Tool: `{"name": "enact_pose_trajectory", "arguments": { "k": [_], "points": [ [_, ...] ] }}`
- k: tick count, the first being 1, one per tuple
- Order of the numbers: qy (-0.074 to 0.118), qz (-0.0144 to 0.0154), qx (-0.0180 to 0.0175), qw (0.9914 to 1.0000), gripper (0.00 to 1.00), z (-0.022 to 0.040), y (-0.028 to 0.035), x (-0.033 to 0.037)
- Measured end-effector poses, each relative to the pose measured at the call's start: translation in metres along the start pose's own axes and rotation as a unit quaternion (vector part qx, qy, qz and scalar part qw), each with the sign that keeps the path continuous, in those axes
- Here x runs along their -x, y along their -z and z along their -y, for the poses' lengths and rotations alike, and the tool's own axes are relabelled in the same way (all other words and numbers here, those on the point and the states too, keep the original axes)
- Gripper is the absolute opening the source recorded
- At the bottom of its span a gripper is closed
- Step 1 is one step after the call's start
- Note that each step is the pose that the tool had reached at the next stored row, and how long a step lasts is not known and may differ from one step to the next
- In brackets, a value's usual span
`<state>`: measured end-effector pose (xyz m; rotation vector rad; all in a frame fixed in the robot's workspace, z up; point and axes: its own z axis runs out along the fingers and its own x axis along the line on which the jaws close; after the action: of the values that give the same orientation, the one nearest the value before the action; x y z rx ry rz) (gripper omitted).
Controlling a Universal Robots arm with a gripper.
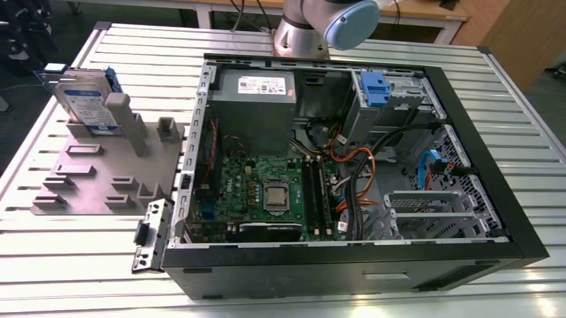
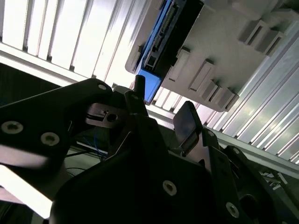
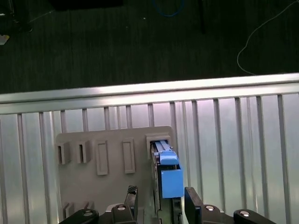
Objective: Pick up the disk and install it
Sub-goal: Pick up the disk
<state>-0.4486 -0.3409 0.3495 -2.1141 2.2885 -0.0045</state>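
Disk (image 1: pixel 89 103): stands on edge in the holder on the exterior view's left, at about ten o'clock from the computer case. It has a silver body, a blue-and-white label and a blue bracket.
Holder (image 1: pixel 97 179): a grey slotted plate lying flat on the slatted metal table (image 1: pixel 89 265), just beside the case.
Gripper (image 3: pixel 161 190): its two dark fingers (image 3: pixel 132 190) stand apart and grip nothing. In both wrist views the disk (image 3: pixel 170 179) (image 2: pixel 161 32) lies beyond the gap between them, clear of the pads.
Arm (image 1: pixel 319 26): at twelve o'clock from the case.
Computer case (image 1: pixel 354 265): black and lying open.
Power supply (image 1: pixel 256 93): a grey box at eleven o'clock inside the case.
Circuit board (image 1: pixel 265 179): green, at seven o'clock inside the case.
Latch (image 1: pixel 374 89): small and blue, at one o'clock inside the case.
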Motion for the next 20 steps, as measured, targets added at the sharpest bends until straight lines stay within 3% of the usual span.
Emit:
{"name": "enact_pose_trajectory", "arguments": {
  "k": [6,16,19,20],
  "points": [
    [0.018,0.0004,0.0003,0.99984,0.52,0.0000,-0.0002,0.0000],
    [0.018,0.0004,0.0003,0.99983,0.52,0.0000,-0.0028,-0.0001],
    [0.018,0.0004,0.0011,0.99983,0.58,-0.0001,-0.0071,-0.0001],
    [0.018,0.0003,0.0016,0.99983,0.65,-0.0002,-0.0089,-0.0001]
  ]
}}
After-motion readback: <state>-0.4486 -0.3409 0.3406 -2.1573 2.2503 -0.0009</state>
